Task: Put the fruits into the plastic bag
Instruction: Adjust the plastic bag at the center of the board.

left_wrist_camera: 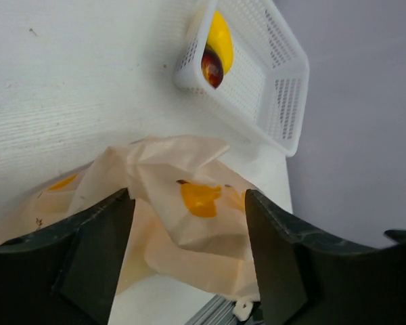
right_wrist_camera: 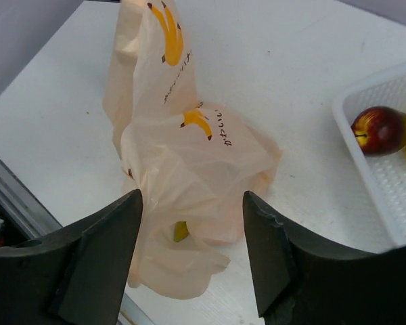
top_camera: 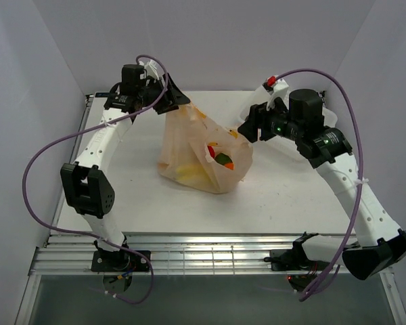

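The peach-orange plastic bag (top_camera: 189, 145), printed with bananas, stands crumpled mid-table. Red, green and orange fruits (top_camera: 221, 159) show in its mouth, and a yellow piece (right_wrist_camera: 181, 231) shows through an opening. My left gripper (top_camera: 176, 100) hovers over the bag's raised top, jaws wide apart, with the bag (left_wrist_camera: 189, 203) below and between them, not pinched. My right gripper (top_camera: 247, 128) is open just right of the bag, and the bag (right_wrist_camera: 189, 156) lies ahead of its fingers. A dark-red apple (right_wrist_camera: 381, 130) and a yellow fruit (left_wrist_camera: 220, 39) lie in the white basket.
The white lattice basket (left_wrist_camera: 277, 101) stands at the back right, mostly hidden behind my right arm in the top view, where only its rim (top_camera: 265, 88) shows. The table's metal front rail (top_camera: 203, 254) runs along the near edge. Purple cables loop off both arms.
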